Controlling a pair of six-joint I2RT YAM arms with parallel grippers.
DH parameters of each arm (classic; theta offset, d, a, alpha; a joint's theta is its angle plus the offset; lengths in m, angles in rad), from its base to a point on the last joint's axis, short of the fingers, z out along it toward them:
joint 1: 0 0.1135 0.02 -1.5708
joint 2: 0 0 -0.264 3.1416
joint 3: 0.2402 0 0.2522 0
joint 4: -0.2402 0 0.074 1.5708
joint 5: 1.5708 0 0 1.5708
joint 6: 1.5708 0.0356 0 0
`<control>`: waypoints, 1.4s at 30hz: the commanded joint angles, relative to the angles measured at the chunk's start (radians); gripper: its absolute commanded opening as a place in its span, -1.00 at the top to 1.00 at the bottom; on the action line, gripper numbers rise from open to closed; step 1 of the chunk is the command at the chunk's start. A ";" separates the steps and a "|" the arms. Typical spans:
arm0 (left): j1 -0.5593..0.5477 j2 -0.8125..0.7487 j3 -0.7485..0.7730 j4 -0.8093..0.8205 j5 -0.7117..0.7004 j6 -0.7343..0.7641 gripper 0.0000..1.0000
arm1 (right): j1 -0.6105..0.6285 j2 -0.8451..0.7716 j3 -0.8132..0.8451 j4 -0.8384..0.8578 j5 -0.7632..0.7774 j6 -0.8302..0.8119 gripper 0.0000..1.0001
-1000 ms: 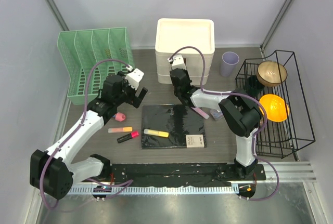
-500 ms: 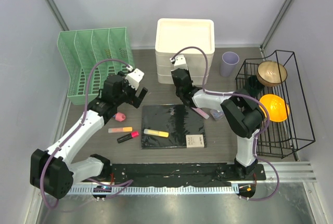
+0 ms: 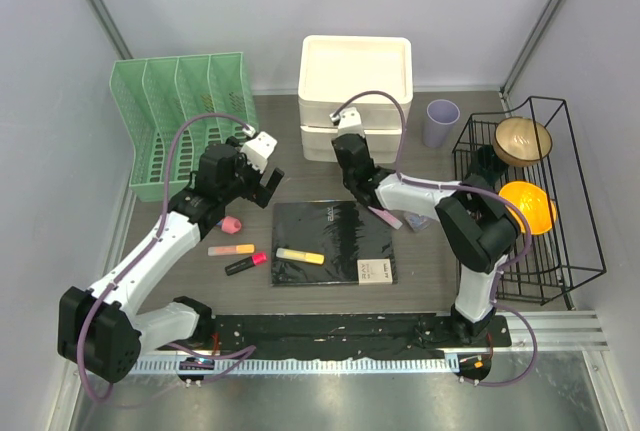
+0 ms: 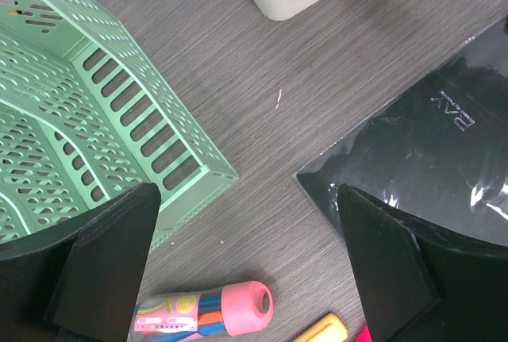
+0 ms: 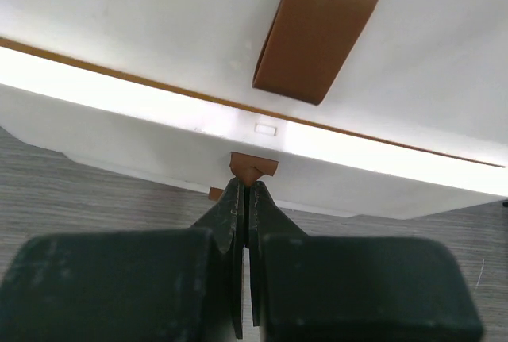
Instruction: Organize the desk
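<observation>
Top: desk (image 3: 300, 173) spans view, under both arms. L gripper (image 3: 262, 187) hovers betw. green file rack (image 3: 170, 101) & black notebook (image 3: 335, 241).
L wrist: fingers (image 4: 103, 255) released, wide apart above desk.
R wrist: R gripper (image 5: 244, 189) clenched on brown tab (image 5: 254, 167) of white drawer unit (image 5: 159, 40).

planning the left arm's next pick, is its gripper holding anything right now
No, the left gripper stands wide open above the desk, with nothing gripped between its jaws.
</observation>
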 commanded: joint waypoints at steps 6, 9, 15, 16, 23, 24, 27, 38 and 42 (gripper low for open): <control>0.004 -0.029 0.001 0.036 0.015 0.015 -0.99 | 0.032 -0.102 -0.042 -0.059 -0.005 0.050 0.99; 0.004 -0.028 0.001 0.034 0.017 0.012 -0.99 | 0.044 -0.115 -0.053 -0.071 -0.012 0.059 0.99; 0.004 -0.029 -0.002 0.033 0.018 0.014 -0.99 | 0.064 -0.158 -0.088 -0.099 -0.019 0.064 0.99; 0.004 -0.029 -0.003 0.033 0.018 0.015 -1.00 | 0.068 -0.167 -0.093 -0.103 -0.020 0.067 0.99; 0.006 -0.025 -0.011 0.034 0.028 0.017 -0.99 | 0.077 -0.196 -0.118 -0.120 -0.022 0.073 0.99; 0.004 -0.025 -0.014 0.034 0.031 0.017 -0.99 | 0.077 -0.199 -0.119 -0.123 -0.023 0.073 0.99; 0.004 -0.028 -0.020 0.033 0.038 0.017 -0.99 | 0.080 -0.210 -0.124 -0.131 -0.029 0.078 0.99; 0.004 -0.028 -0.028 0.031 0.045 0.023 -0.99 | 0.084 -0.220 -0.133 -0.168 -0.075 0.079 0.99; 0.004 -0.023 -0.028 0.031 0.048 0.024 -0.99 | 0.086 -0.228 -0.131 -0.174 -0.092 0.076 0.95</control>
